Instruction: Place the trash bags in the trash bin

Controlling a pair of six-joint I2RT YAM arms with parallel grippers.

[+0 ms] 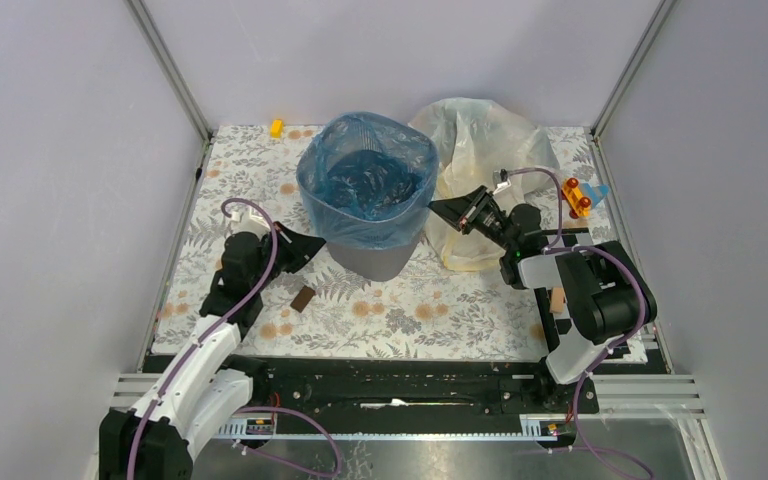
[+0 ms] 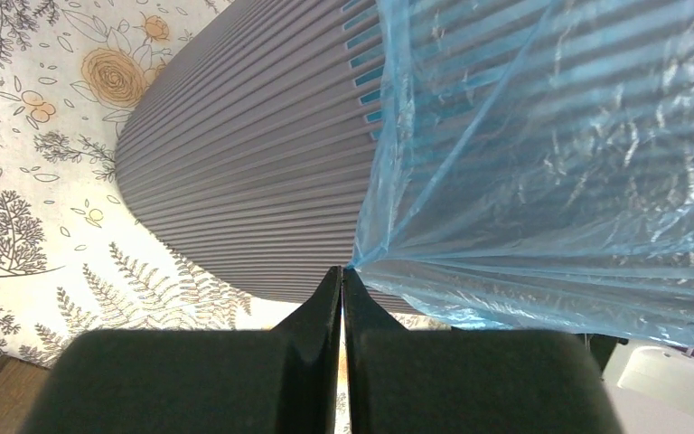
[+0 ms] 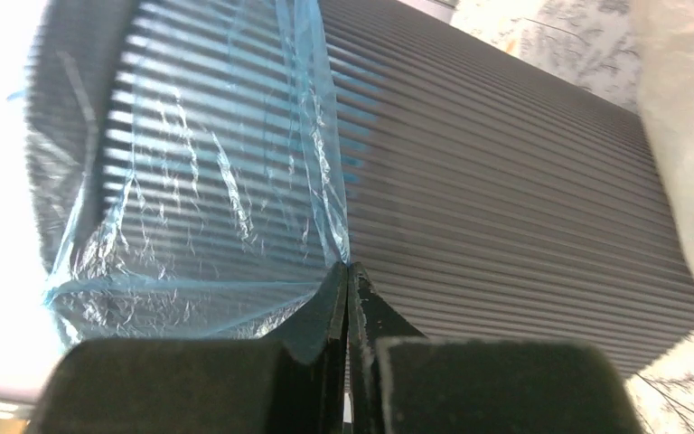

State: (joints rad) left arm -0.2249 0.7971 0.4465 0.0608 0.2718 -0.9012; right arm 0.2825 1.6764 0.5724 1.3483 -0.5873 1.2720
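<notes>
The dark grey trash bin (image 1: 380,258) stands at the table's middle back, lined with a blue trash bag (image 1: 365,180) folded over its rim. My left gripper (image 1: 315,245) is at the bin's left side, shut on the blue bag's hem (image 2: 361,258) against the ribbed bin wall (image 2: 253,172). My right gripper (image 1: 438,208) is at the bin's right side, shut on the blue bag's edge (image 3: 334,249) beside the bin wall (image 3: 506,190). A pale yellowish trash bag (image 1: 485,165) lies crumpled right of the bin, behind my right gripper.
A small brown block (image 1: 303,298) lies on the floral mat near my left arm. A yellow piece (image 1: 276,127) sits at the back left. An orange-and-red toy with a blue piece (image 1: 582,196) sits at the right. A tan block (image 1: 557,298) lies by my right arm.
</notes>
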